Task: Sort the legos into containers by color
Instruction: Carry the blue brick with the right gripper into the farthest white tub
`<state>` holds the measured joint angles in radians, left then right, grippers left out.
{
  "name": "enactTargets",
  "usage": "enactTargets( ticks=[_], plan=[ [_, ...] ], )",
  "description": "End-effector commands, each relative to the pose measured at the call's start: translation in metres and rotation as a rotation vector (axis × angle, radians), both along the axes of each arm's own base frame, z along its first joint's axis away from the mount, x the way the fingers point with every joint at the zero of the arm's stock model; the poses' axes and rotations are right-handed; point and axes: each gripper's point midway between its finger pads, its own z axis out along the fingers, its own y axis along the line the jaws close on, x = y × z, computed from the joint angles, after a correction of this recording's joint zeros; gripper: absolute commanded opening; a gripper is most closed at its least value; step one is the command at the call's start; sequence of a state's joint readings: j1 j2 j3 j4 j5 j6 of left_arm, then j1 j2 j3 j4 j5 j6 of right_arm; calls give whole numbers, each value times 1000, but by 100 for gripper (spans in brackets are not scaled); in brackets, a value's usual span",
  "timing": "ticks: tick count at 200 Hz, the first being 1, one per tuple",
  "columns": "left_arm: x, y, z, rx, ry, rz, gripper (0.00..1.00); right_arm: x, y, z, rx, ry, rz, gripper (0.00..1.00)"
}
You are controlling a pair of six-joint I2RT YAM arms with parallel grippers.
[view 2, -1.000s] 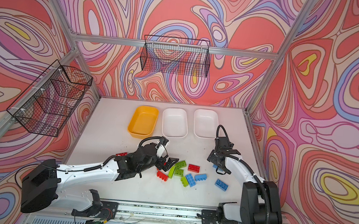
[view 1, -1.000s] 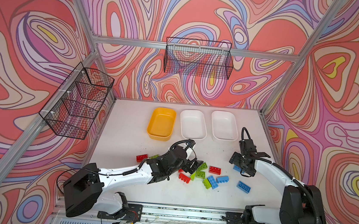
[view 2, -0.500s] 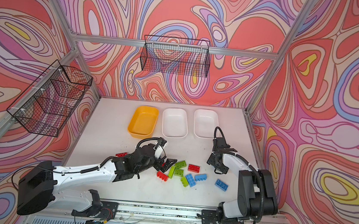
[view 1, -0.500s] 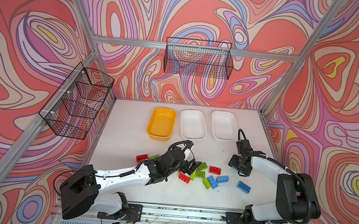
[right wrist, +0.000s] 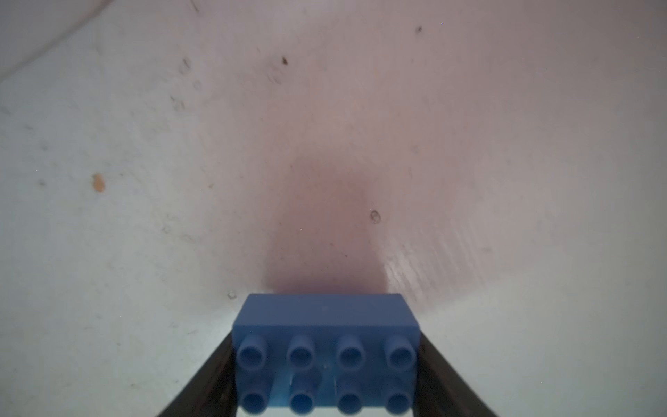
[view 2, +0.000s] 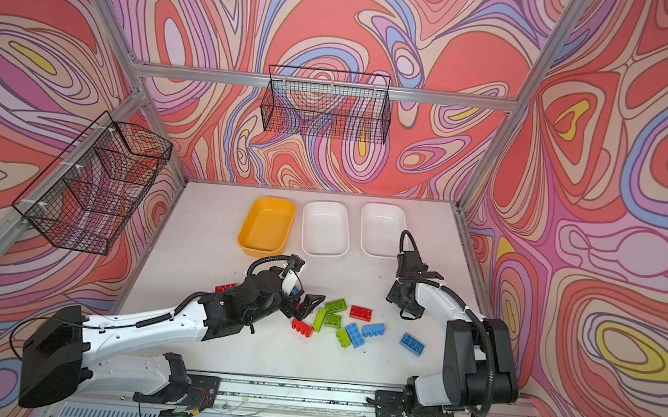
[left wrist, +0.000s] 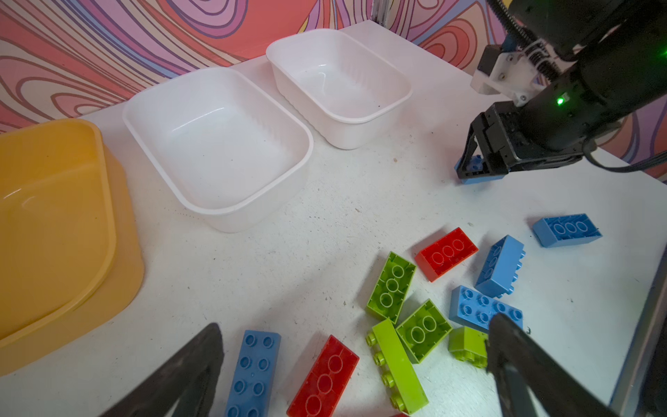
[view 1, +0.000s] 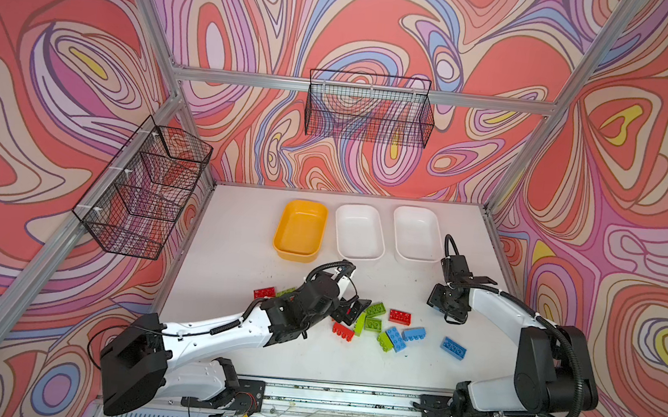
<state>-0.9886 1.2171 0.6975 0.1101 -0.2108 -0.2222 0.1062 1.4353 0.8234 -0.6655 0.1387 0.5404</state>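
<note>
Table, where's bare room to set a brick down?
Bare: the strip between the white tubs and the brick pile, the left side beside the yellow tub, the front edge along the rail. Crowded: the brick pile around the left gripper.

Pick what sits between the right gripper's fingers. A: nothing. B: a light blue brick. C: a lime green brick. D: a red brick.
B: the right wrist view shows a light blue studded plastic brick pressed on both sides by the right gripper's dark fingers.

The containers [left wrist: 267, 205] are glossy smooth plastic, the legos [left wrist: 391, 285] hard plastic with slight sheen, the table [left wrist: 288, 252] matt, speckled, scuffed.
</note>
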Motion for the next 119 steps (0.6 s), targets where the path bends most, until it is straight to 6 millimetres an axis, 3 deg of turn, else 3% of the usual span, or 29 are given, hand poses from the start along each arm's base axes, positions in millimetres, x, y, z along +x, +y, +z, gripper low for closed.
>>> enactTargets(
  ticks=[1, 32, 68, 82, 119],
  plan=[
    [-2, 7, 10, -8, 3, 21, 100, 22, 3, 43, -1, -94, 22, 50],
    [-1, 9, 23, -13, -6, 33, 100, 67, 14, 85, 36, -205, 52, 50],
    [4, 12, 35, 5, -21, 58, 100, 139, 27, 106, 63, -287, 88, 50],
    [5, 14, 40, 10, -28, 72, 100, 167, 33, 106, 73, -300, 100, 50],
    [6, 25, 47, 15, -38, 110, 100, 229, 48, 73, 109, -271, 124, 50]
  ],
)
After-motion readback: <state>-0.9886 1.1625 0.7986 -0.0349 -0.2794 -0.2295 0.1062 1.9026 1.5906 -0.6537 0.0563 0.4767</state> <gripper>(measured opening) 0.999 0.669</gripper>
